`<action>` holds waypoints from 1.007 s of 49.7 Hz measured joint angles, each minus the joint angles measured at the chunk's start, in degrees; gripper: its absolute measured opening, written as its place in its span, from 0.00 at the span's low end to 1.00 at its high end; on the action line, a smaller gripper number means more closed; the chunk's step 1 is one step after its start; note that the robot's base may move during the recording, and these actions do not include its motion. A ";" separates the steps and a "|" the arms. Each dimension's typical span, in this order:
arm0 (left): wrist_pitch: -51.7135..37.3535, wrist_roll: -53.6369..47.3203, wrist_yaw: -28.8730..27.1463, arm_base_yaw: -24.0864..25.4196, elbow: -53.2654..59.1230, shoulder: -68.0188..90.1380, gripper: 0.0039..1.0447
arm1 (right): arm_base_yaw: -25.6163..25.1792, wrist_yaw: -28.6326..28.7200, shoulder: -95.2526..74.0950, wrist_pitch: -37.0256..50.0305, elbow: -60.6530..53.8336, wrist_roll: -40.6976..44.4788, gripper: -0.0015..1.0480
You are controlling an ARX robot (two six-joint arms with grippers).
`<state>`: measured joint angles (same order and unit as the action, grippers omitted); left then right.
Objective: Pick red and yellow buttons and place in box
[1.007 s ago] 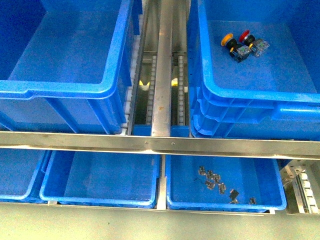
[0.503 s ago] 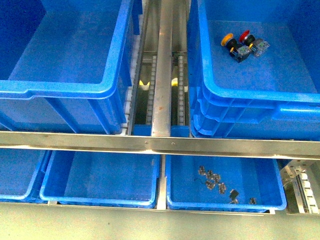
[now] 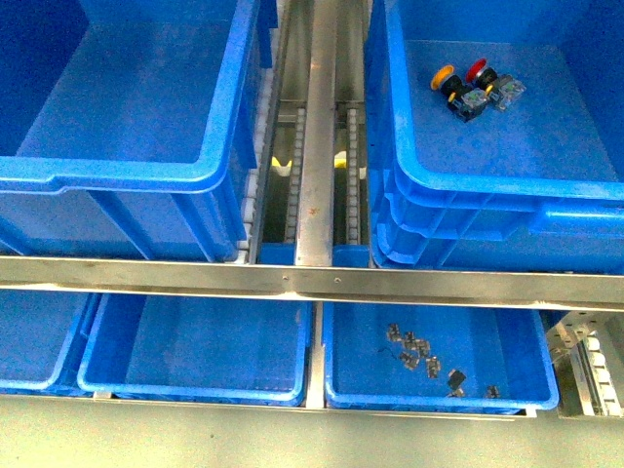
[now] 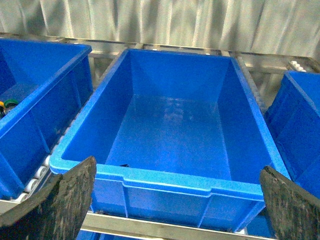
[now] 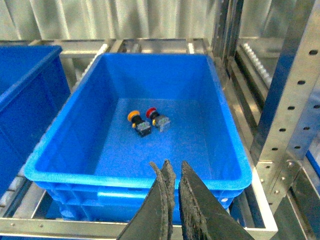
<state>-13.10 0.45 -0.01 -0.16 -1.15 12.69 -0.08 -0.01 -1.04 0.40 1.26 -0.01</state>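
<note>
The yellow button (image 3: 444, 76) and the red button (image 3: 478, 70) lie side by side on the floor of the large blue box (image 3: 487, 185) at the upper right, caps pointing left. The right wrist view shows the same yellow button (image 5: 134, 116) and red button (image 5: 151, 112) deep inside the box (image 5: 135, 179). My right gripper (image 5: 172, 165) hangs shut and empty in front of the box's near rim. My left gripper (image 4: 177, 165) is open, with its fingers (image 4: 75, 190) wide apart before an empty blue crate (image 4: 165, 175). Neither arm shows in the front view.
An empty large blue crate (image 3: 127, 171) stands at the upper left. Between the two runs a metal roller track (image 3: 317, 146). A steel rail (image 3: 312, 283) crosses in front. Below are shallow blue trays (image 3: 195, 390), one with small metal parts (image 3: 429, 356). A perforated upright (image 5: 290, 100) stands beside the box.
</note>
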 joint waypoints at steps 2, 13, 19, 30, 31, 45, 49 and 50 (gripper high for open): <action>0.00 0.02 0.02 0.00 0.00 0.00 0.93 | 0.00 0.00 0.55 -0.11 0.00 0.00 0.03; 0.00 0.02 0.00 0.00 0.00 0.00 0.93 | 0.00 -0.02 0.76 -0.31 0.00 0.00 0.03; 0.00 0.02 0.02 0.00 0.00 0.00 0.93 | 0.00 0.00 0.76 -0.31 0.00 0.00 0.03; 0.00 0.02 0.02 0.00 0.00 0.00 0.93 | 0.00 0.00 0.76 -0.31 0.00 0.00 0.15; 0.00 0.02 0.02 0.00 0.00 0.00 0.93 | 0.00 0.00 0.76 -0.31 0.00 0.00 0.20; 0.00 0.02 0.02 0.00 0.00 0.00 0.93 | 0.00 0.00 0.76 -0.31 0.00 0.00 0.65; 0.00 0.02 0.00 0.00 0.00 0.00 0.93 | 0.00 0.00 0.76 -0.31 0.00 0.00 0.79; 0.00 0.02 0.02 0.00 0.00 0.00 0.93 | 0.00 0.00 0.76 -0.31 0.00 0.00 0.82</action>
<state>-13.10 0.47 0.01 -0.16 -1.15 12.69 -0.08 -0.01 -0.27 0.10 1.26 -0.01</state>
